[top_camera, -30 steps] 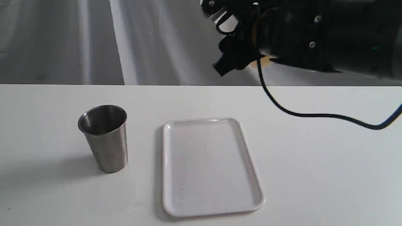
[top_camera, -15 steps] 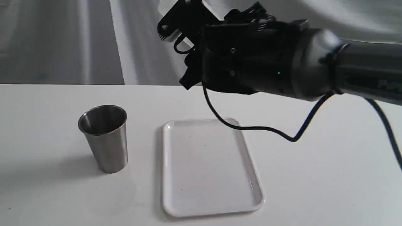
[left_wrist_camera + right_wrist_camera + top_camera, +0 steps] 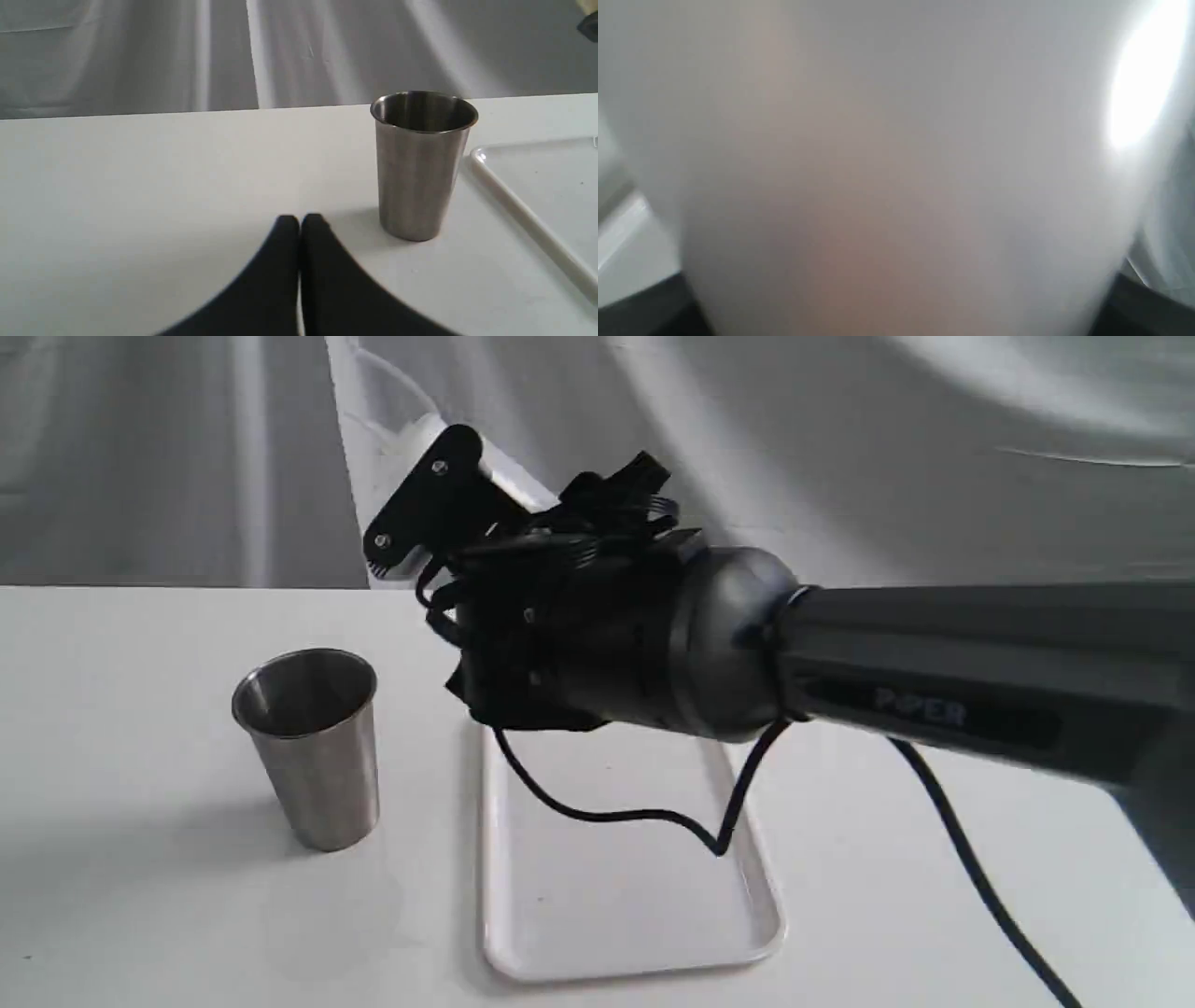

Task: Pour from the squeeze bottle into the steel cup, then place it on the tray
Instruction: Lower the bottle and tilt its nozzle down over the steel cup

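Lettering in faint grey, "PiPER", runs along the dark forearm of the right arm, which reaches in from the right nearest to me and hides the far end of the tray. A black cable droops from the wrist and loops over the tray's white floor; I cannot tell whether it touches. The tray lies flat on the white table, and its low glossy rim is bare along the near edge. Just left of it, clear of the rim, the steel cup stands upright with its mouth open and its inside dark. I see no marking on it. The left wrist view shows the left gripper well above the table, its two black fingers pressed together with nothing between them. It is apart from the cup. Farther back and higher, the right gripper is clamped on the squeeze bottle and carries it tilted in the air. From where I stand the bottle is up and to the right of the cup, well apart from it. Only slivers of its white body show past the black finger plate. In the right wrist view its pale wall fills nearly everything, blurred, with no label to read. Behind it all hangs a creased grey backdrop.
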Action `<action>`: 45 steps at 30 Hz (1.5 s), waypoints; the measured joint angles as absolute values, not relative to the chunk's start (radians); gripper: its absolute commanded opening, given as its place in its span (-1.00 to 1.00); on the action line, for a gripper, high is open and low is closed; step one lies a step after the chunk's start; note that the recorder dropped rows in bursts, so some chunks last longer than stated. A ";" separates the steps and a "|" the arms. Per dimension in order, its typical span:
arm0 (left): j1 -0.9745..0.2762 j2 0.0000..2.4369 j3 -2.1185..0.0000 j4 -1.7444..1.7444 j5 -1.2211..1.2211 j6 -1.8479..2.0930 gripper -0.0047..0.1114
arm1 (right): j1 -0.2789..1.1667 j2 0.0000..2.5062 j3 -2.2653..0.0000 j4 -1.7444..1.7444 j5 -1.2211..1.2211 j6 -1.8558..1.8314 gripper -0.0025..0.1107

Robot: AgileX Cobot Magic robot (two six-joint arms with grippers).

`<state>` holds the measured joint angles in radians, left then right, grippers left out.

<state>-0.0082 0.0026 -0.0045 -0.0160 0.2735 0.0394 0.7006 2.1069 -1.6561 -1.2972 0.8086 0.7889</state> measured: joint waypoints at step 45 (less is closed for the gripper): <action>-0.008 0.003 -0.004 -0.016 0.274 0.039 -0.92 | 0.790 2.204 -1.658 -1.458 0.992 0.559 -0.96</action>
<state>-0.0082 0.0026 -0.0045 -0.0160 0.2735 0.0394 0.7900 2.2042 -1.6585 -1.4576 0.9924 0.5592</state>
